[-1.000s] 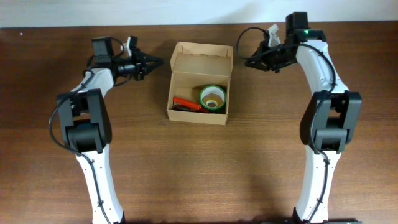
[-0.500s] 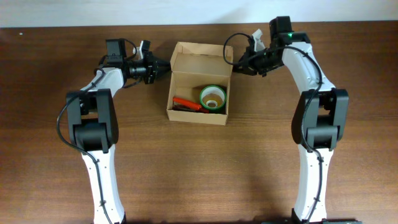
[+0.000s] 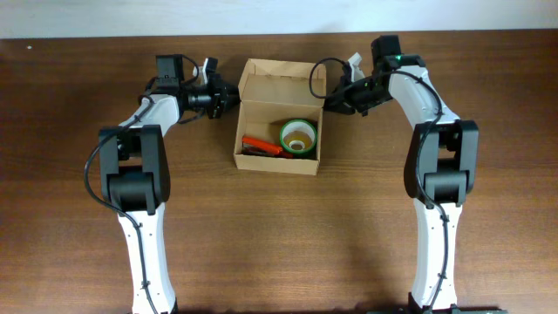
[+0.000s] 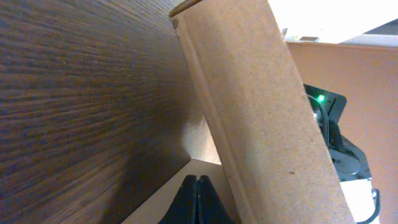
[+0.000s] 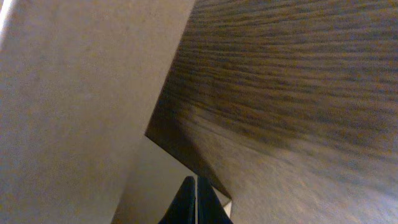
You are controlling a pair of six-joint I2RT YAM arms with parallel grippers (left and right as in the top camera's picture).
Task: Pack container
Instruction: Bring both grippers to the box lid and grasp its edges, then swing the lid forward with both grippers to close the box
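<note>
From overhead, the box (image 3: 277, 163) sits at the middle of the table (image 3: 349, 227), towards the far edge, open, with its lid flap folded back behind it. Inside lie a green tape roll (image 3: 297, 137) on the right and a red item (image 3: 259, 144) on the left. The left gripper (image 3: 235, 98) points in at the box's left side near the back corner, fingers together, its tip at the cardboard. The right gripper (image 3: 328, 101) does the same from the other side, shut as well, its tip at the right back corner.

In the left wrist view, the left gripper (image 4: 197, 182) shows as two dark fingers pressed flat against each other, holding nothing. A tan cardboard wall (image 4: 261, 106) rises just ahead of them, slanting across the frame, with wood grain to its left. Beyond the wall a green light (image 4: 320, 98) glows on the other arm.

In the right wrist view, the right gripper (image 5: 194, 182) is likewise closed on nothing, with cardboard (image 5: 74, 93) filling the left and the tabletop the right.
</note>
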